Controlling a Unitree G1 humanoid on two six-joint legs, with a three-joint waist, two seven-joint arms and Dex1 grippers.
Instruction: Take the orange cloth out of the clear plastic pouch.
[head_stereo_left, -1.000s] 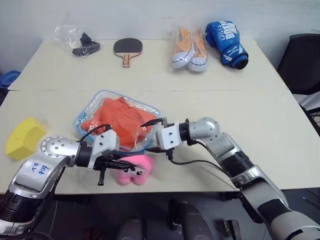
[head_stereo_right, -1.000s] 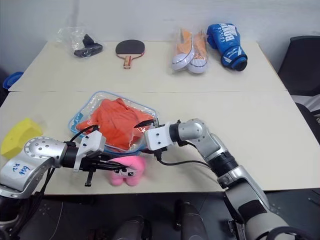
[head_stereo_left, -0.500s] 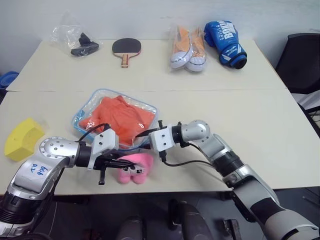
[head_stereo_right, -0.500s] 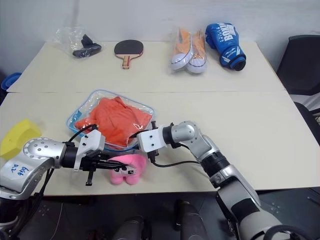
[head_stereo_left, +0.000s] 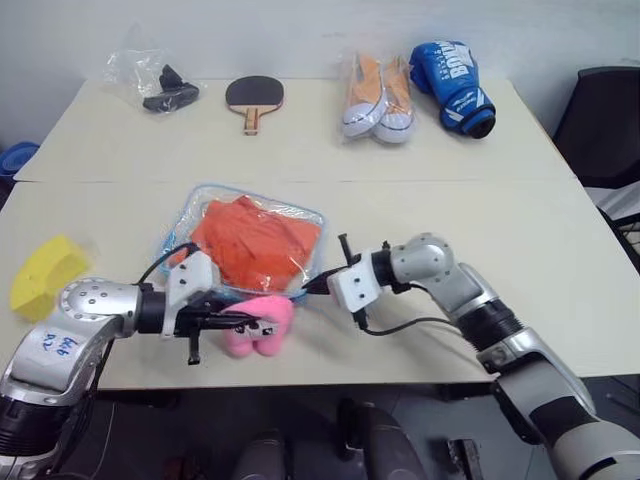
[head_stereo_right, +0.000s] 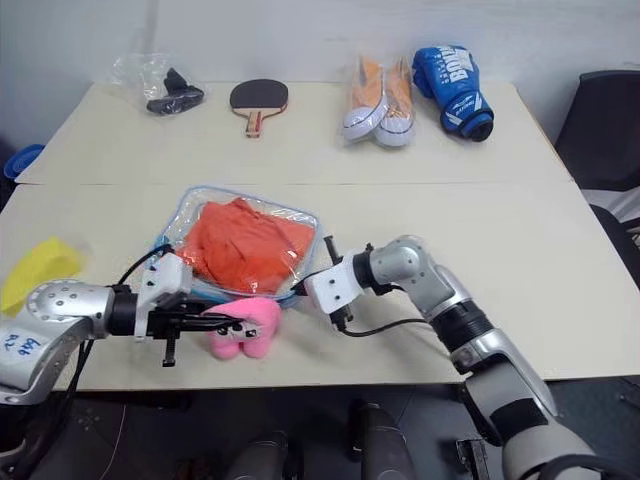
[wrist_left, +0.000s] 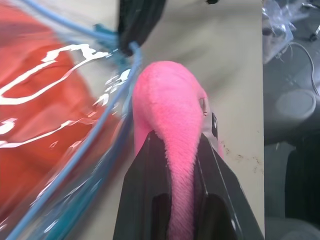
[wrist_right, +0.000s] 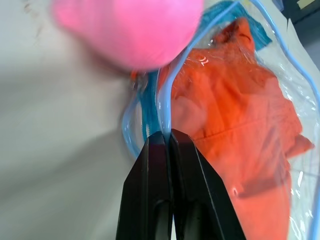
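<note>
The robot's arms are silver-grey metal with black joint sections, white wrist blocks, looping black cables and blue handwritten marks on the left forearm.

light: bright, even | glare: pouch plastic | blur: wrist views

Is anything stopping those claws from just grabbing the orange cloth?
Yes. The cloth lies sealed inside the clear pouch, so plastic covers it. The left gripper is shut on the pink heart charm, and the right gripper pinches the pouch's blue edge. Neither touches the cloth itself.
</note>
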